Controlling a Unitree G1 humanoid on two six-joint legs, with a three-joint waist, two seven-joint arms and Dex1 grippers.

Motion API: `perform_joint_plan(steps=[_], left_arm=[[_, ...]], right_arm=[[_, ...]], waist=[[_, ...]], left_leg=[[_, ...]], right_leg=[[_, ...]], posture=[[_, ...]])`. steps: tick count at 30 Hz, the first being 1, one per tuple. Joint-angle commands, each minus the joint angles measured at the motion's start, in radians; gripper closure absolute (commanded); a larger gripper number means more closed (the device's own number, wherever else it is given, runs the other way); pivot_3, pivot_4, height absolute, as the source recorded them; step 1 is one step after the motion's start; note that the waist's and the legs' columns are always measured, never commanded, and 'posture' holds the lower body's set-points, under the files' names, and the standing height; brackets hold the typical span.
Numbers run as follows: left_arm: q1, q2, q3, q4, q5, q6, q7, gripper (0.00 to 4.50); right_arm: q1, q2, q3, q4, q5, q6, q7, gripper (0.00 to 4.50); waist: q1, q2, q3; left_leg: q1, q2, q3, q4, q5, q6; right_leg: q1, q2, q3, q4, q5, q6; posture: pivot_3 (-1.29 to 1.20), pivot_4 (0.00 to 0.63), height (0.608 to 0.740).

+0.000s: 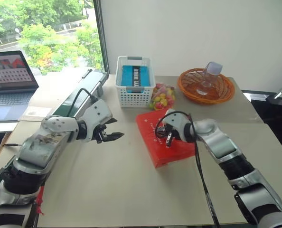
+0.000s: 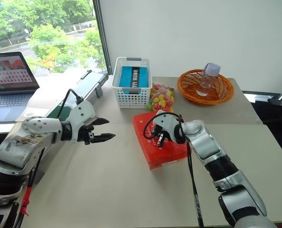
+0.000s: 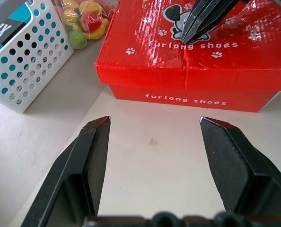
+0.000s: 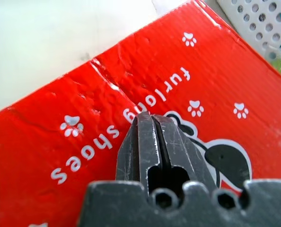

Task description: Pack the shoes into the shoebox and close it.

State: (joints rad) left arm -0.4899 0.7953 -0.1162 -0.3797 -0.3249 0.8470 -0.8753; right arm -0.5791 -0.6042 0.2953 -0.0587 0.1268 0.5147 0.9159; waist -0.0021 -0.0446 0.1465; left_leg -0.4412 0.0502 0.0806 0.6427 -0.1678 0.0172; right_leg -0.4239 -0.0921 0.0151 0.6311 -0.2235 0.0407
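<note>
The red shoebox (image 1: 154, 142) lies closed on the table, its lid showing a cartoon mouse and paw prints (image 4: 216, 94). My right gripper (image 1: 168, 140) is shut, with its joined fingertips (image 4: 143, 120) resting on the lid near the printed words. My left gripper (image 1: 116, 128) hangs open well above the table, to the left of the box and apart from it. In the left wrist view its fingers (image 3: 98, 142) point at the box's side wall (image 3: 192, 97), with bare table between them. The shoes are out of view.
Behind the box stand a white lattice basket (image 1: 134, 92) holding a teal packet, a bag of colourful sweets (image 1: 162, 96), and an orange wicker basket (image 1: 205, 90) with a clear bottle (image 1: 210, 76). A laptop (image 1: 8, 78) sits at the far left.
</note>
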Motion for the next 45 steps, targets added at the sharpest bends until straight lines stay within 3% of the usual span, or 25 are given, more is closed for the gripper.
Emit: perform_joint_plan(steps=[1,10,11,15,20,25,32,34,45], left_arm=[[-0.014,-0.024,-0.005,0.01,-0.01,-0.054,-0.015,1.29],[0.037,-0.045,0.013,0.015,-0.057,-0.137,-0.072,1.29],[0.046,-0.064,0.032,0.014,-0.081,-0.137,-0.069,1.29],[0.097,-0.089,0.052,0.003,-0.083,-0.151,-0.034,1.29],[0.192,-0.154,0.102,-0.02,-0.113,-0.169,0.038,1.29],[0.31,-0.21,0.092,-0.001,-0.043,-0.295,0.089,1.29],[0.407,-0.236,0.071,0.094,0.043,-0.457,0.121,1.29],[0.424,-0.259,0.072,0.109,0.055,-0.481,0.146,1.29],[0.538,-0.354,0.06,0.252,0.168,-0.671,0.261,1.29]], right_arm=[[0.03,-0.057,-0.107,-0.167,0.042,-0.022,0.01,3.69],[0.148,-0.115,-0.291,-0.364,0.168,0.06,-0.007,0.56],[0.208,-0.131,-0.359,-0.392,0.205,0.08,-0.002,0.11],[0.385,-0.133,-0.584,-0.42,0.243,0.047,-0.051,0.11],[0.541,-0.096,-0.705,-0.459,0.252,0.013,-0.112,0.11],[0.685,-0.064,-0.728,-0.516,0.314,0.034,-0.115,0.11],[0.874,0.003,-0.731,-0.449,0.291,-0.09,-0.109,0.11],[0.884,0.043,-0.723,-0.405,0.27,-0.143,-0.145,0.11],[0.882,0.173,-0.618,-0.265,0.157,-0.347,-0.266,0.11]], waist=[[-0.001,0.001,0.001],[0.003,0.001,0.002],[0.004,0.001,0.002],[0.023,0.001,0.003],[0.012,0.001,0.002],[0.008,0.001,0.002],[0.015,0.001,0.002],[0.014,0.001,0.002],[0.011,0.003,0.002]], left_leg=[[-0.002,0.0,0.0,0.0,0.0,0.0],[-0.002,0.001,0.0,0.001,-0.001,0.001],[-0.002,0.0,0.0,0.002,-0.001,0.001],[-0.002,0.0,-0.001,0.002,-0.001,0.001],[0.0,0.001,0.0,0.002,-0.001,0.001],[0.001,0.001,0.0,0.002,-0.001,0.001],[0.001,0.001,0.0,0.002,-0.001,0.0],[0.001,0.001,0.0,0.002,-0.005,-0.007],[0.001,0.001,0.0,0.001,-0.006,-0.007]], right_leg=[[-0.002,0.001,0.0,0.0,0.0,0.0],[0.0,0.001,-0.001,-0.001,-0.001,0.001],[0.0,0.001,-0.001,-0.001,-0.001,-0.001],[0.002,0.0,-0.001,-0.002,-0.005,-0.005],[0.002,0.0,0.0,-0.001,-0.004,-0.006],[0.002,0.0,0.0,-0.001,-0.004,-0.006],[0.002,-0.001,0.0,-0.002,-0.005,-0.006],[0.002,-0.001,0.0,-0.002,-0.005,-0.006],[0.001,-0.001,0.0,-0.002,-0.005,-0.006]], posture=[[0.0,0.15,0.74],[0.0,0.15,0.74],[0.0,0.15,0.74],[0.0,0.15,0.74],[0.0,0.15,0.74],[0.0,0.15,0.74],[0.0,0.15,0.74],[0.0,0.15,0.74],[0.0,0.15,0.74]])
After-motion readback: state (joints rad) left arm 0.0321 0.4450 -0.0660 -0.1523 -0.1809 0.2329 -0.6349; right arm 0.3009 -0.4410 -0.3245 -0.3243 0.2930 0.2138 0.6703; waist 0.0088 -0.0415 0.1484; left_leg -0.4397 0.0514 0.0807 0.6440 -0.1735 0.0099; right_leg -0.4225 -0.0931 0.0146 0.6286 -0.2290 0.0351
